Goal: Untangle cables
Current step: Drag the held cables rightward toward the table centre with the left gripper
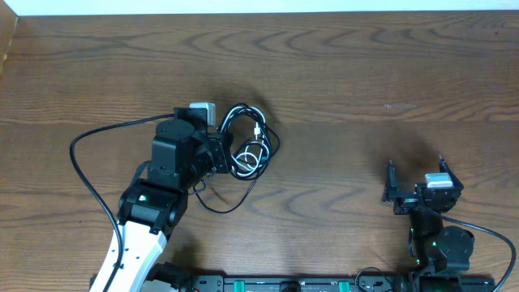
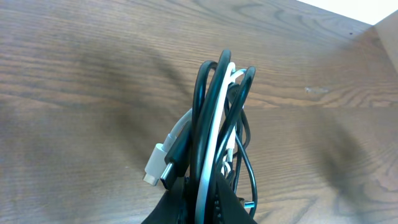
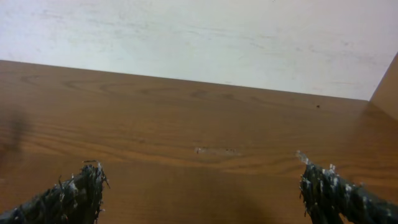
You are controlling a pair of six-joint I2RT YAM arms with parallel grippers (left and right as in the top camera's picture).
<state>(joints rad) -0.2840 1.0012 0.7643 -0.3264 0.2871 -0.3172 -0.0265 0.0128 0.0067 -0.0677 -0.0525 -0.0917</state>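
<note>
The cables (image 1: 247, 139) (image 2: 214, 118), black loops with one white cord (image 2: 210, 134) running through them, are hanging bunched above the table, left of its centre. One black tail (image 1: 231, 203) is trailing toward the near edge. The left gripper (image 1: 219, 154) (image 2: 199, 202) is pinching the bundle, its jaws pressed together on the loops. A white plug (image 2: 153, 167) and a black plug (image 2: 172, 168) are hanging just beside its fingers. The right gripper (image 1: 415, 166) (image 3: 199, 171) is hovering near the near-right corner, well apart from the cables, its fingers (image 3: 84, 190) spread wide and gripping nothing.
</note>
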